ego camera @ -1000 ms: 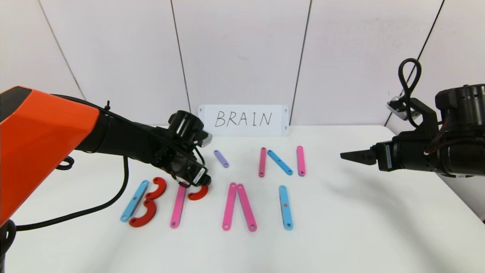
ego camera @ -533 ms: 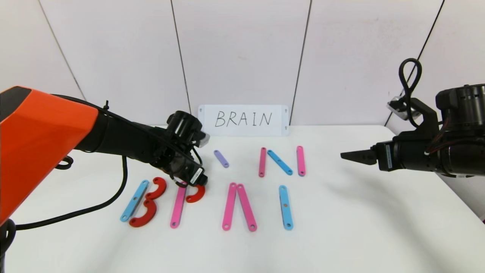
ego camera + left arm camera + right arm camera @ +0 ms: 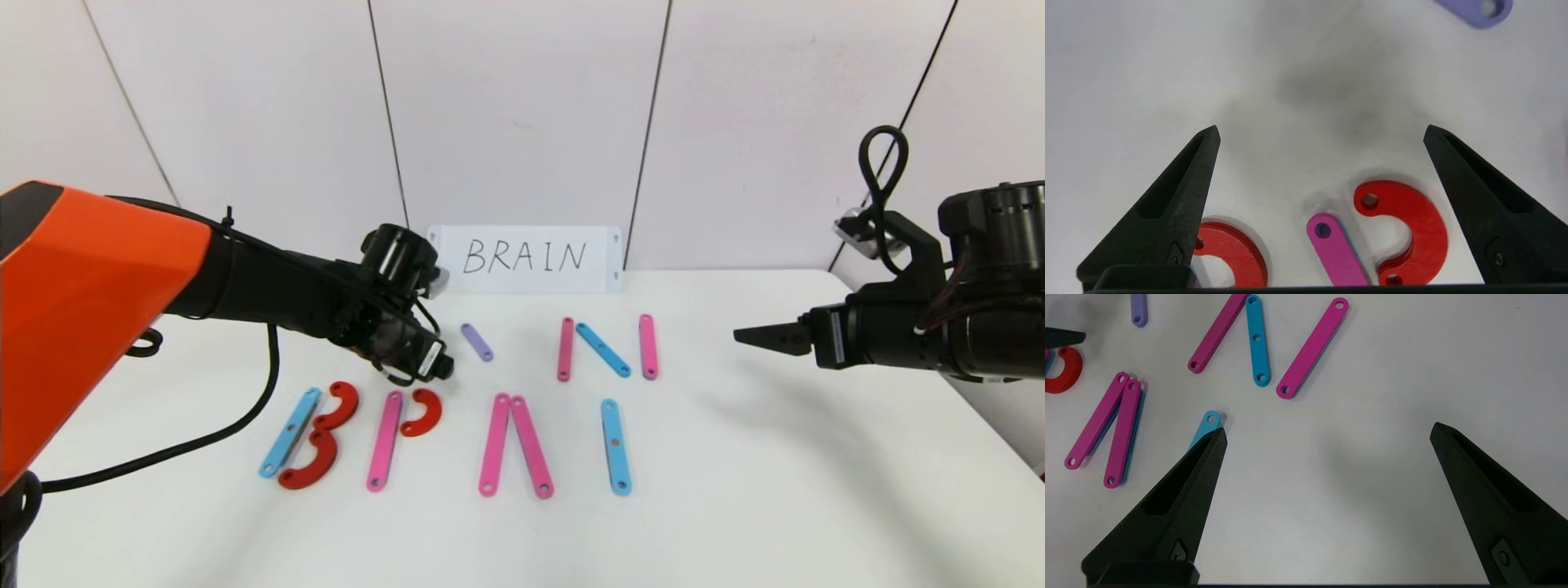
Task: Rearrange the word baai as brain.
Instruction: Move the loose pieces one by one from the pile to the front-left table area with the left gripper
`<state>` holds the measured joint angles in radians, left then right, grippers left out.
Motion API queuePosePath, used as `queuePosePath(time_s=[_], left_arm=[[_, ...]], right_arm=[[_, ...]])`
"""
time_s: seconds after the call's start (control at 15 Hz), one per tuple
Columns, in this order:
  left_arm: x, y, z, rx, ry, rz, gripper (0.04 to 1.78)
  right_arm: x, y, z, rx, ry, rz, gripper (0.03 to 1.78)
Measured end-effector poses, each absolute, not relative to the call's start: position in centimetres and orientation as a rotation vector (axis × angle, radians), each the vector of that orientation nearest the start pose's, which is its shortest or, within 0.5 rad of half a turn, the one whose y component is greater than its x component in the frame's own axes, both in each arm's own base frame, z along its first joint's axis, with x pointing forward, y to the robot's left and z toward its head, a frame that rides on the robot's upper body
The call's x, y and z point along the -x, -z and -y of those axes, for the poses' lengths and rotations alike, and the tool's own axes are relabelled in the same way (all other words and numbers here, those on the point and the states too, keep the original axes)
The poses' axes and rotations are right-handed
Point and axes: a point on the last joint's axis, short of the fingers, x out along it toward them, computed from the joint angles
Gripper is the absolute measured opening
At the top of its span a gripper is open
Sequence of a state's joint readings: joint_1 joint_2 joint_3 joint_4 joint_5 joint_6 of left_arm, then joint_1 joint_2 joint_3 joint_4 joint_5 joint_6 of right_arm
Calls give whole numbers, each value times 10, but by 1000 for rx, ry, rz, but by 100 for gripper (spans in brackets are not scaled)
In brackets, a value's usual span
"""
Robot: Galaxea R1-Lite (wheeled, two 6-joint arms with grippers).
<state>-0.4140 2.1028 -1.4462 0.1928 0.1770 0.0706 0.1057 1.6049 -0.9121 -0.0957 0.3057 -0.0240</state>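
The flat-piece letters lie on the white table (image 3: 735,457). At the left a sky-blue bar (image 3: 290,431) with two red curves (image 3: 339,406) makes a B. Beside it a pink bar (image 3: 384,441) and a red curve (image 3: 422,411) lie close together; they also show in the left wrist view, the bar (image 3: 1335,249) and the curve (image 3: 1408,228). Two pink bars (image 3: 513,445) form a peak, then one blue bar (image 3: 616,447). A short purple bar (image 3: 477,341) lies behind. My left gripper (image 3: 437,371) hovers open and empty just behind the red curve. My right gripper (image 3: 747,335) is open and empty, parked at the right.
Two pink bars and a blue bar form an N (image 3: 604,349) at the back, also in the right wrist view (image 3: 1257,339). A white card (image 3: 526,258) with handwritten BRAIN leans on the wall. A black cable (image 3: 204,445) trails on the left of the table.
My left gripper has lifted and drawn back from the red curve, which now lies free beside the pink bar's top, slightly further left. The right arm has not moved.
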Motion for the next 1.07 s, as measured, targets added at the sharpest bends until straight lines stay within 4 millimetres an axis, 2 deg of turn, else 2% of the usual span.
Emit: queuePosePath(time_s=[0.4,0.67,1.07], left_arm=[[-385,-135,199,-122,135,-750,175],[-392,-122,227,-21,55,-726,175],[-407,-106,240,49,-85,-674,175]], right_arm=[[-275,-189,-36,-37,-405,-593,174],[-275,-189,-36,-37,-406,-593,174],[-274,-189,-36,-38,-408,-594,174]])
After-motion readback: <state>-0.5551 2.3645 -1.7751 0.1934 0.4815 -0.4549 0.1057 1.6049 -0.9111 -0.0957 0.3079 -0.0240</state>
